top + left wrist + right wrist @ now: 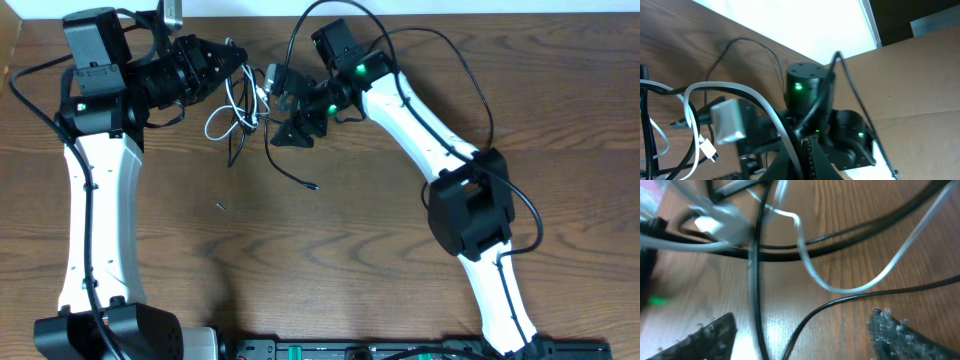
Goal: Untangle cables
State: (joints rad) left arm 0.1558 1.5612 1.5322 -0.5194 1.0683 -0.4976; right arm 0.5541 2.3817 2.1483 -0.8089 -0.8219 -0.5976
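Observation:
The cables [238,112] hang tangled from my left gripper above the wood table: a white one [222,122] in loops and thin black ones, one trailing to a small plug [312,186]. My left gripper [240,72] is at the tangle's upper left. In the left wrist view its fingers [802,160] are shut on the white cable [775,117], and a white plug [707,149] hangs free. My right gripper [290,132] is at the tangle's right edge. In the right wrist view it is open [805,340], with black cables [756,305] and the white cable [840,286] below it.
A silver-white block [272,78], blurred in the left wrist view [728,120], sits among the cables by the right arm. A cardboard wall [920,90] stands behind the table. A small dark speck [219,208] lies on the wood.

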